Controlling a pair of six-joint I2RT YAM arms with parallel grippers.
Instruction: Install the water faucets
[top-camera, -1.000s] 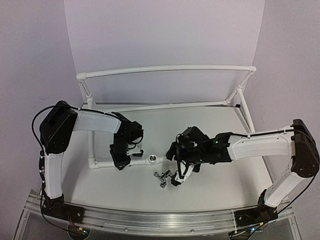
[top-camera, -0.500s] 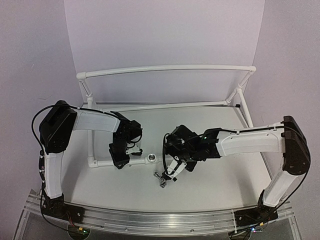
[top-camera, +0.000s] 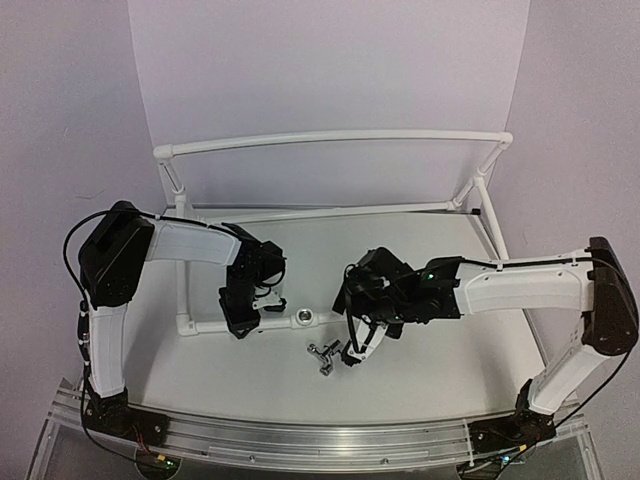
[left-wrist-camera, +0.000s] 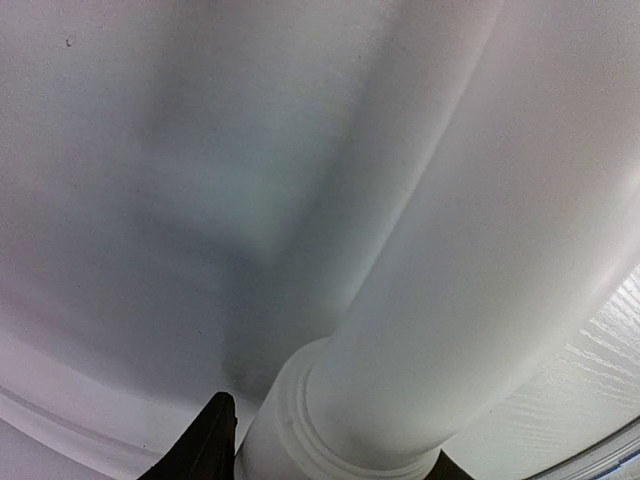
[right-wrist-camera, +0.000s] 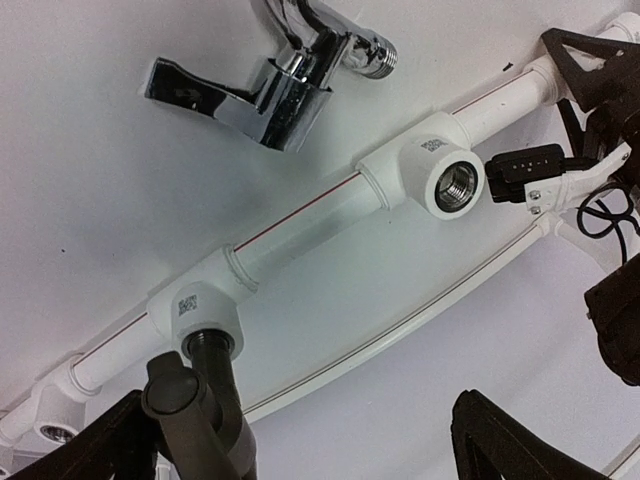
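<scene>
Water faucets (right-wrist-camera: 268, 72) aren't all fitted, we judge: one lies loose, a socket (right-wrist-camera: 457, 187) sits empty. Our right gripper (right-wrist-camera: 300, 430) gapes, holding nothing, and our left gripper (top-camera: 240, 320) clamps the pipe frame (left-wrist-camera: 450, 250).

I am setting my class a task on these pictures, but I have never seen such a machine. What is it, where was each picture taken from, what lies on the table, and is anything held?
These are two robot arms bolted to a table. One picture looks down from above; the other two come from a camera on each wrist. On it lie a white pipe frame with silver-ringed sockets and a loose faucet. The left tool seems clamped on the frame's pipe, which fills its blurry close-up. The right tool is open, empty, near the faucet. In its view, what looks like a second faucet sits at another socket.
</scene>
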